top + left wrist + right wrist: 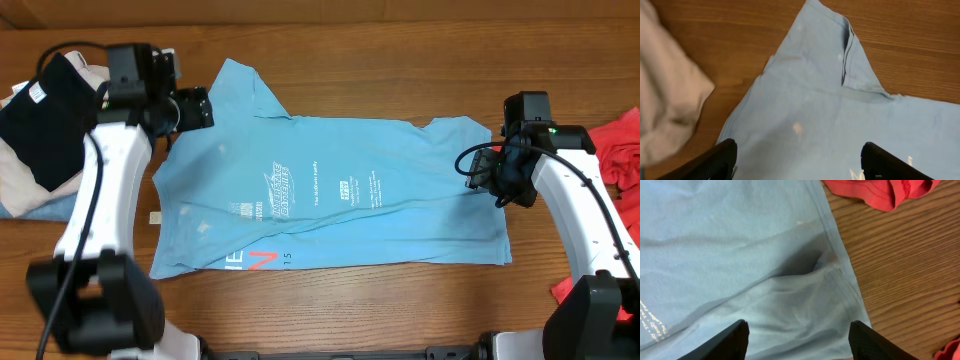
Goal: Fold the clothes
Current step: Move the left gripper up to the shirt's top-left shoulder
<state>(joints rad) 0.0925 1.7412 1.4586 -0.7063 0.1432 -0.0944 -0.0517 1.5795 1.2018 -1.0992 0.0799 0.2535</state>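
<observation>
The light sky-blue T-shirt (330, 190) lies flat across the middle of the table, with white and red lettering on it. My left gripper (200, 108) hovers open over its upper left part, beside a sleeve (850, 55); the cloth lies between and below the spread fingers (720, 160), untouched. My right gripper (478, 170) stands open over the shirt's right edge, where a hem and a soft crease (832, 267) run between its fingertips (735, 337). The coral-red T-shirt (620, 150) is bunched at the table's right edge, also seen in the right wrist view (880, 192).
A pile of other garments sits at the far left, a black one (45, 115) on top of pale cloth (665, 90). More red fabric (565, 290) lies at the lower right. A small white tag (156, 216) rests on the wood by the shirt's left side.
</observation>
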